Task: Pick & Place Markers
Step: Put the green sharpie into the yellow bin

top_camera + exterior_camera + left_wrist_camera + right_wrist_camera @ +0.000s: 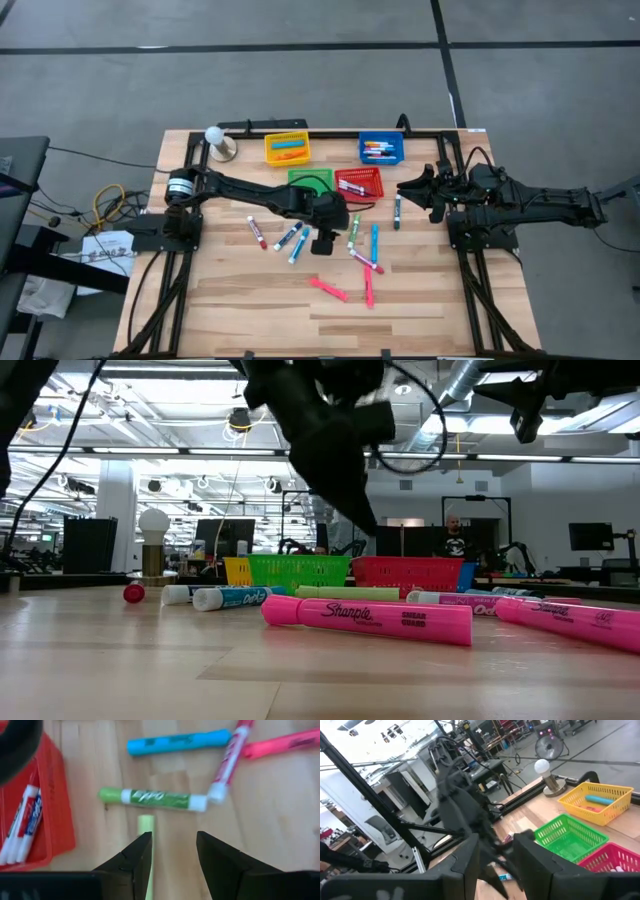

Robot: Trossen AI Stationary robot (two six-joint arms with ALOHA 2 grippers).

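Observation:
Several markers lie flat and scattered on the wooden table [250, 300], among them a pink one [365, 622] and a blue one [375, 243]. My left gripper [172, 855] [330, 232] is open and hovers over the table's middle, just near of the red basket [358, 182]. A pale green marker [146, 827] lies below it, beside one finger and partly hidden by it. Beyond lie a green Expo marker [150, 798] and a blue marker [177, 742]. My right gripper [495, 865] [410, 188] is open and waits in the air at the table's right.
Four mesh baskets stand at the far side: yellow [287, 148], blue [381, 148], green [310, 180] and red, which holds markers [25, 820]. A lamp with a white bulb [217, 140] stands far left. Bare wood lies along the near edge.

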